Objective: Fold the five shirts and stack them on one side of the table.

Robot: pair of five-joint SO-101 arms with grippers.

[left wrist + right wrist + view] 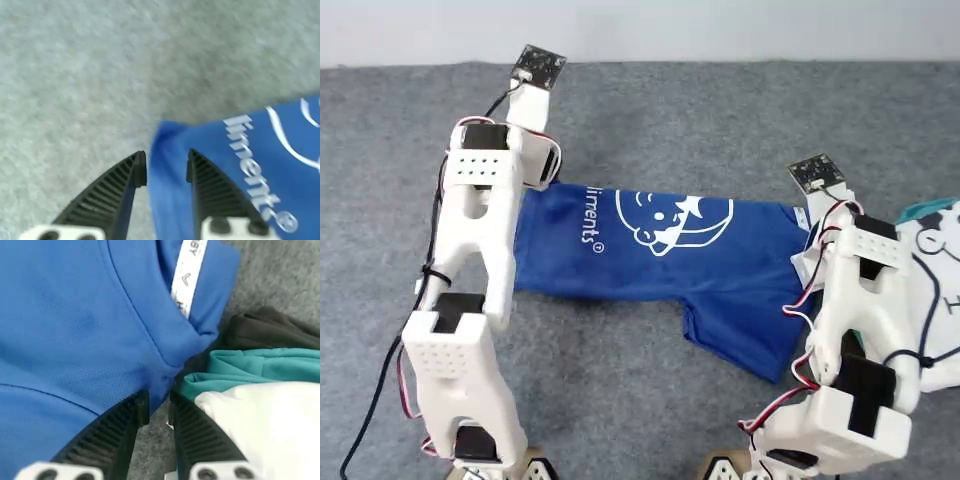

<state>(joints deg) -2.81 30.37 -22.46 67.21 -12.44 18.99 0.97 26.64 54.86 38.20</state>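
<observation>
The blue shirt lies spread on the grey table between the two arms, its white print facing up; its hem end lies toward the left arm and its collar end toward the right arm; one sleeve juts out toward the arms' bases. The left gripper sits low over the hem corner with its jaws a modest way apart; the shirt's edge runs between them, blue cloth against the inner face of one finger and bare table beside the other; the gap looks too wide for a firm pinch on thin cloth. The right gripper is at the collar end, where the white neck tape shows inside the opening; its jaws are drawn narrow, and a bunched fold of the blue cloth comes down between the tips, so it appears to hold the shirt there. Just beside that gripper, on the right side of the table, more garments lie heaped together: a white shirt on top, a teal shirt showing under its edge, and a dark garment beyond the teal one; the blue shirt's collar end lies close against this heap.
</observation>
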